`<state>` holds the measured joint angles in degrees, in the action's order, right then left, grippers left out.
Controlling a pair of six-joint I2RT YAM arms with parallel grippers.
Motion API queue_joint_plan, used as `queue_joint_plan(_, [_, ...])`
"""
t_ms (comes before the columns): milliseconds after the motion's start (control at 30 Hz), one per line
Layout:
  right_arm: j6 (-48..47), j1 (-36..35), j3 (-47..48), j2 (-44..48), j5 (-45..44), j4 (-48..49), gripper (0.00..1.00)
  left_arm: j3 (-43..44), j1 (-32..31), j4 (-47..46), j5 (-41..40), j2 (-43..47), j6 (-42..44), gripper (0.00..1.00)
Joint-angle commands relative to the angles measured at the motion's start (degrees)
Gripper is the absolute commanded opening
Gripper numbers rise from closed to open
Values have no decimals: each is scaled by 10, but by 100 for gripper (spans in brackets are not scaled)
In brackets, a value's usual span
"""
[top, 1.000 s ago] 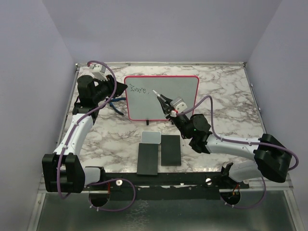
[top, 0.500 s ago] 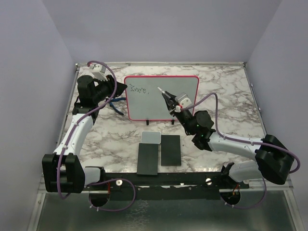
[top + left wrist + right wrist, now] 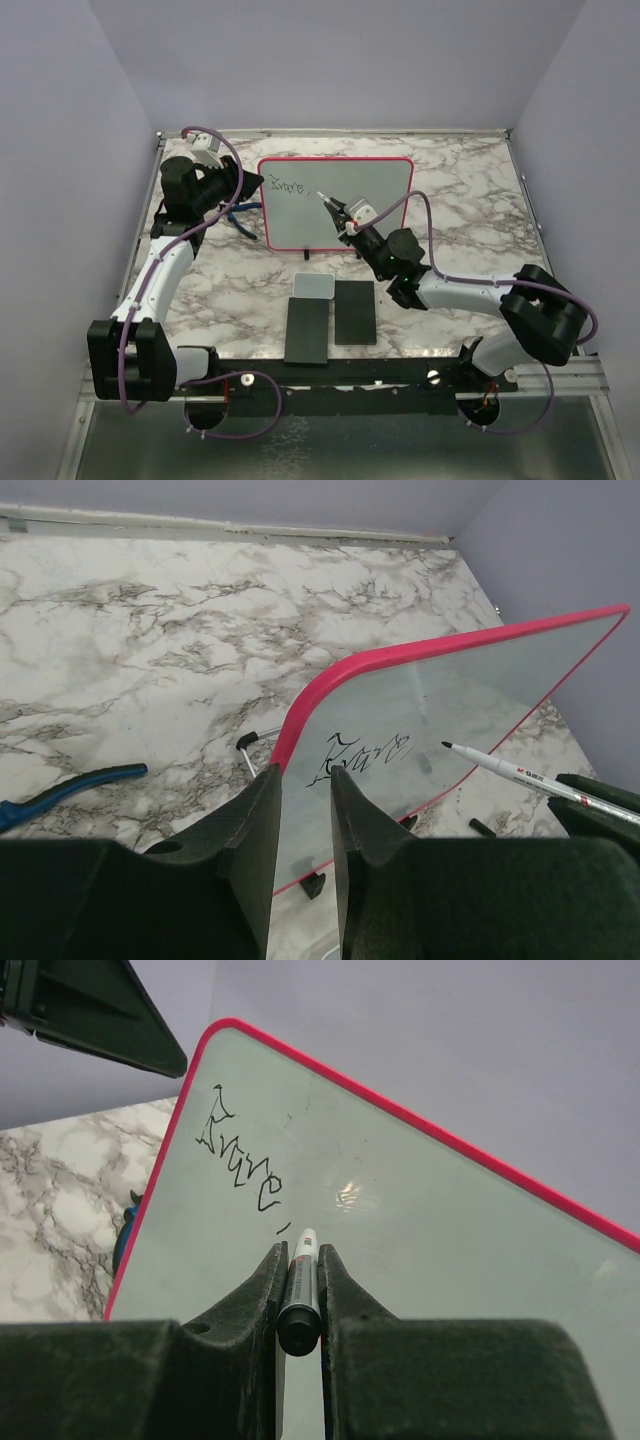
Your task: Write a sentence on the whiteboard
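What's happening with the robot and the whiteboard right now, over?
Left gripper empty, near whiteboard's left rim. Right gripper shut on marker, tip close to board, contact unclear. Sentence: one scrawled word only. Nothing blocking.

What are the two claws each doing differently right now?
The left gripper is empty near the pink side edge of the whiteboard; the right gripper pinches a marker. The left gripper sits beside the board; the right gripper faces it, marker tip aimed near the sentence. Only the right one is shut on something.
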<state>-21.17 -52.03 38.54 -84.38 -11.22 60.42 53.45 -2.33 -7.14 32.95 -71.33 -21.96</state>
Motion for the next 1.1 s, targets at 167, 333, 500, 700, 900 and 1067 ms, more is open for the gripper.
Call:
queue_joint_plan(167, [-17, 0, 26, -19, 8, 49, 1, -8, -1, 8, -6, 14, 9, 27])
queue_joint_plan(333, [-21, 0, 28, -19, 9, 51, 1, -8, -1, 7, -5, 12, 7, 27])
queue_joint_plan(500, [-27, 0, 32, -28, 2, 60, 1, -8, -2, 7, -5, 11, 8, 27])
queue_joint_plan(700, [-31, 1, 37, -38, -16, 58, 1, -8, -3, 8, -4, 11, 8, 27])
queue_joint_plan(900, [-31, 0, 34, -42, -30, 53, 1, -8, -5, 8, -4, 11, 7, 27])
queue_joint_plan(1067, [-30, 0, 31, -43, -34, 43, 1, -8, -6, 7, -4, 12, 8, 27])
